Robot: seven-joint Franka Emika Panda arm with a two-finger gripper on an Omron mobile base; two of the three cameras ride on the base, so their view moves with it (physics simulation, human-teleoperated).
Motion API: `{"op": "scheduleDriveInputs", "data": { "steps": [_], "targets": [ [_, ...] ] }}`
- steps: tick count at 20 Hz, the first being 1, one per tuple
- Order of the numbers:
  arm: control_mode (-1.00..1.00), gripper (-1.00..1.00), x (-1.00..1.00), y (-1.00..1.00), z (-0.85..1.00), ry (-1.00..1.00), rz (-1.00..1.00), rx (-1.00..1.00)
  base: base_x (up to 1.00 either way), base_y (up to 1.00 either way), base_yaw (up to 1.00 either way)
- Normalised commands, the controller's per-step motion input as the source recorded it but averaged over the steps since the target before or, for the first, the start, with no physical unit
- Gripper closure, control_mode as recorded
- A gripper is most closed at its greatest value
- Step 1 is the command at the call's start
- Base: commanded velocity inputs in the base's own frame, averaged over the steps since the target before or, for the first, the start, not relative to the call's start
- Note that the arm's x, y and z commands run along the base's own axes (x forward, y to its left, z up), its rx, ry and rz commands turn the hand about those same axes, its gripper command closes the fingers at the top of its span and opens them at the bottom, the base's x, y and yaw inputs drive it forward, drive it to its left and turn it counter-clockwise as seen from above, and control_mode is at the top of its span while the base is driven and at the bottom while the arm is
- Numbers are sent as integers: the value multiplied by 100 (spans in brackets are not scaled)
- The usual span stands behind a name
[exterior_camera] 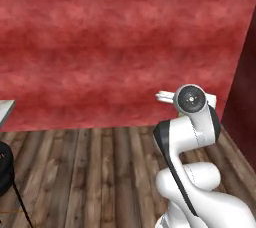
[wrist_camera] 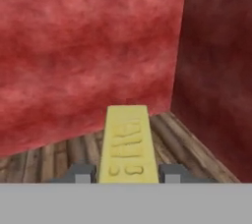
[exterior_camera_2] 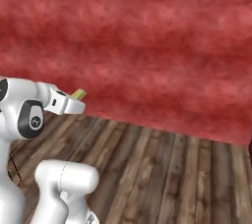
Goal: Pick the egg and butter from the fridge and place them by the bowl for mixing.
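Two red walls (wrist_camera: 74,46) beyond gripped butter (wrist_camera: 128,144).

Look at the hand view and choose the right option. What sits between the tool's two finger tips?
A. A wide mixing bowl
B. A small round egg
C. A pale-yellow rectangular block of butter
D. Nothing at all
C: in the hand view the butter, a long pale-yellow block, lies clamped between the finger tips of the tool, pointing toward the red wall.

Red wall (exterior_camera: 125,47) behind wooden plank floor (exterior_camera: 100,172).
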Motion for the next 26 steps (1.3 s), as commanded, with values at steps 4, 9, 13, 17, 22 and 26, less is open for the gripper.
{"op": "scheduleDriveInputs", "data": {
  "steps": [4,9,13,17,22,26],
  "targets": [
    [100,100,0,0,0,0,0,0,100,0,27],
    [100,100,0,0,0,0,0,0,100,-4,37],
    [100,100,0,0,0,0,0,0,100,-18,51],
    [100,100,0,0,0,0,0,0,100,-19,52],
    [100,100,0,0,0,0,0,0,100,-28,56],
    [100,100,0,0,0,0,0,0,98,-32,62]
  ]
}}
